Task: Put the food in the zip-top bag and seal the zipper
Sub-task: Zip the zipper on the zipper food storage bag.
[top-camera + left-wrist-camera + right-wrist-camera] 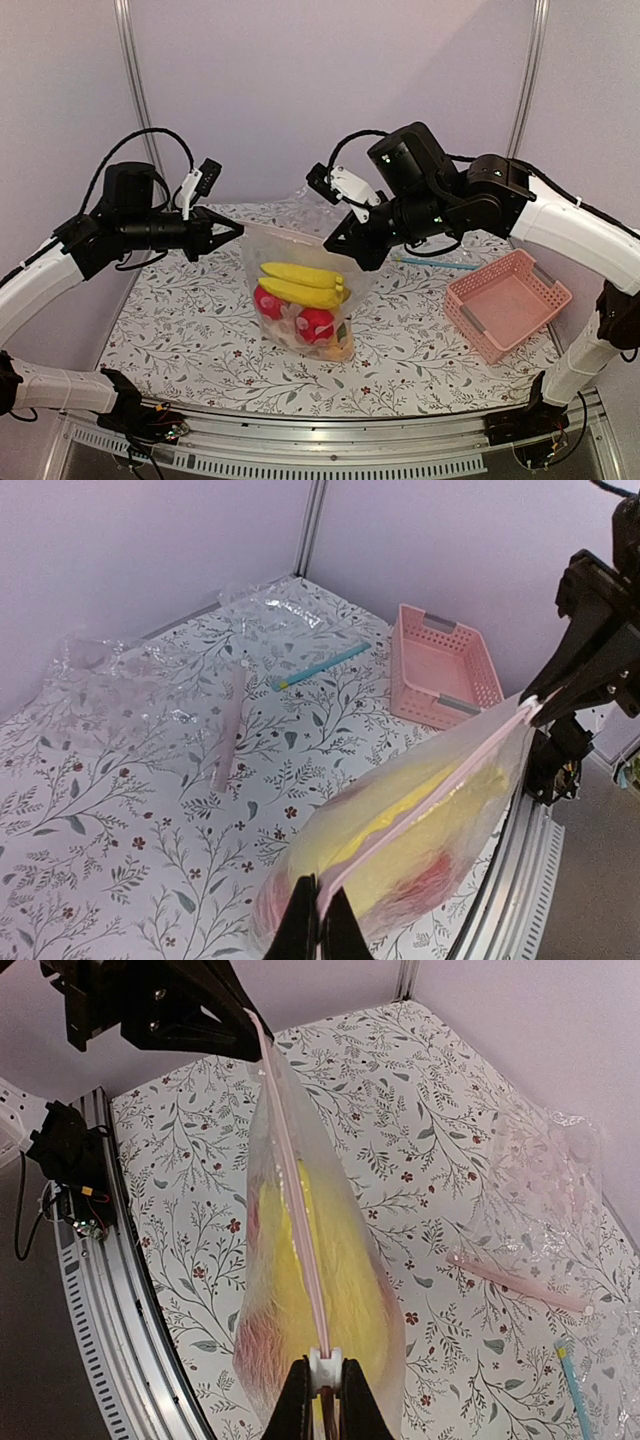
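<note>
**Inspector:** Report the work surface and the main item.

**Arm:** The floral-patterned table (190,340) lies below both my grippers. The zip-top bag (290,248) is stretched between them, mouth edge uppermost. I cannot tell whether its bottom rests on the table.

**Inspector:** State of the grippers?

**Arm:** My left gripper (236,230) is closed narrow, pinching the bag's top corner on its side. My right gripper (338,243) is pinched the same way on the opposite top corner. Both wrist views show the fingertips clamped on the mouth edge.

**Inspector:** Other items on the table?

**Arm:** A pink basket (510,300) sits below and outward of my right gripper, well apart from the bag. A loose clear bag (110,695) lies flat beyond my grippers, toward the back wall.

**Inspector:** Location of the food?

**Arm:** The food is inside the bag, below the line between my grippers. Yellow bananas (300,282) lie on top, with red fruits (317,322) beneath them. The pale pieces at the bottom are too indistinct to name.

**Inspector:** And the zipper?

**Arm:** The zipper (295,1190), a pale pinkish strip, runs taut as a single line from my right fingertips to my left. I cannot tell whether it is pressed shut along its full length. A teal strip (322,665) lies on the table beyond my right gripper, near the basket.
</note>
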